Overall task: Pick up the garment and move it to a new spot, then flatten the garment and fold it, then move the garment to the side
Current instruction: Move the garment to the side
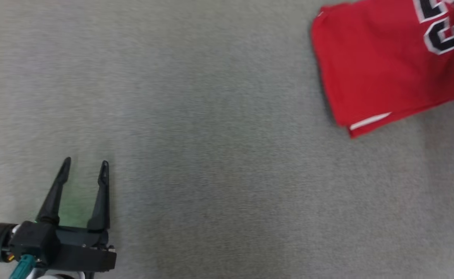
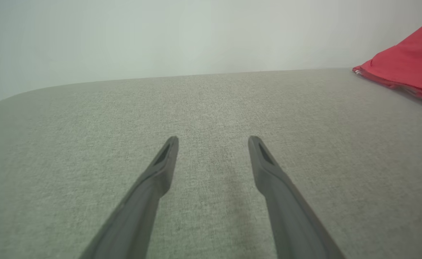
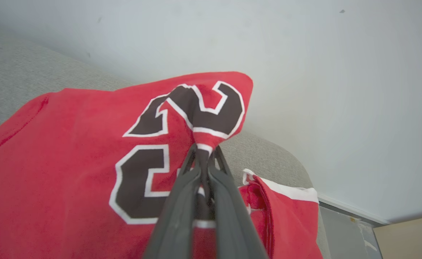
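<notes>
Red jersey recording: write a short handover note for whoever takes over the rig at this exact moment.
Left end effector: open, holding nothing, over the bare grey padded surface, well apart from the garment.
Right end effector: shut on a pinch of the red jersey at its black number; the pinched cloth rises into a peak.
Jersey: at the far right of the surface in the head view, lying in stacked layers, so it looks folded.
Left to do: probably move it to the side, lay it flat, and release.
</notes>
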### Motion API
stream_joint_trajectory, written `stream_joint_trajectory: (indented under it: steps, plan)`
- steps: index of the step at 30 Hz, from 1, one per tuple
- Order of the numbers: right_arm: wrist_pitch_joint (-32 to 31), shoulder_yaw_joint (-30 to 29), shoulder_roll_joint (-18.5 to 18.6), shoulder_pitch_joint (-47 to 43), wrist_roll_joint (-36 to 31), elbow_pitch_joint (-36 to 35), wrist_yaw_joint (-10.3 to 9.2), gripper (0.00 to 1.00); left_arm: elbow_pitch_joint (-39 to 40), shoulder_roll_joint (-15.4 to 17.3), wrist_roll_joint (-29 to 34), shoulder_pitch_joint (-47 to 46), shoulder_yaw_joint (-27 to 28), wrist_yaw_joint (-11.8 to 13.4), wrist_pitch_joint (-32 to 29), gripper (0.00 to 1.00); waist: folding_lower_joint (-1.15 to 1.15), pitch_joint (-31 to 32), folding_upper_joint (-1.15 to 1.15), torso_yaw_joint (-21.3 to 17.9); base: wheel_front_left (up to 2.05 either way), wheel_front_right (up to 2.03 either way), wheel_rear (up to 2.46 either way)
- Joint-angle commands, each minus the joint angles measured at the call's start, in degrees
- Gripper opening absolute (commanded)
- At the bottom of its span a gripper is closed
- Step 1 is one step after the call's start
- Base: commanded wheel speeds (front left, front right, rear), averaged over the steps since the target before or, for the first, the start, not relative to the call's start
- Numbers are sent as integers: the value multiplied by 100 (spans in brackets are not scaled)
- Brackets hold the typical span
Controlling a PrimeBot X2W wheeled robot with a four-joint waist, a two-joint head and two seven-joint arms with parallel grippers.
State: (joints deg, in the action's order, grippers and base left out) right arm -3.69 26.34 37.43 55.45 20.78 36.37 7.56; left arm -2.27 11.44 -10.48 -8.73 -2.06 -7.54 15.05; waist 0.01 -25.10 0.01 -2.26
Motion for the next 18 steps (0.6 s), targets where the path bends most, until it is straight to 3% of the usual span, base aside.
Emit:
stream_joint_trajectory:
  steps: [1, 13, 18]
  plan:
    - [-88, -64, 148, 109, 63, -121, -19, 0, 73, 80, 31, -109, 23, 12, 15, 100, -1, -506, -1, -560, 0, 0, 0]
    - [-715, -343, 1225, 360, 185, -551, -19, 0, 523, 302, 143, 27, 73, 14, 15, 100, -1, -796, -1, -939, 0, 0, 0]
    - [-764, -352, 1451, 572, 99, -449, -19, 0, 664, 355, 156, 46, 78, 16, 15, 100, -1, -886, -1, -963, 0, 0, 0]
